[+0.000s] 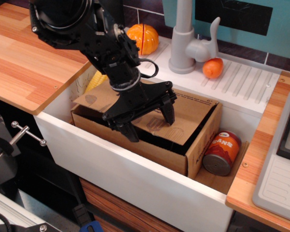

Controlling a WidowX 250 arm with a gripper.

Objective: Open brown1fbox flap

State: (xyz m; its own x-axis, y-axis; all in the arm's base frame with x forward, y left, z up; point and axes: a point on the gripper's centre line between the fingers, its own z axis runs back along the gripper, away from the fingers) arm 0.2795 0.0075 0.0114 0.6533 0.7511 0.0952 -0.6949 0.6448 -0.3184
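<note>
Brown corrugated brown1fbox (183,154) sits inside the white basin (135,179), red tin can (221,152) just beside its right end. Flap (183,113) lies tilted across the box top, printed icons visible, dark gap along its near edge. Black gripper (150,121) hangs over the flap's middle, jaws spread wide, holding nothing; contact with the flap cannot be judged. Orange pumpkin (141,38) and grey faucet (183,38) stand behind.

Matt cardboard brown1fbox (183,157), glossy white basin (135,183), wood-grain counter (29,58).
</note>
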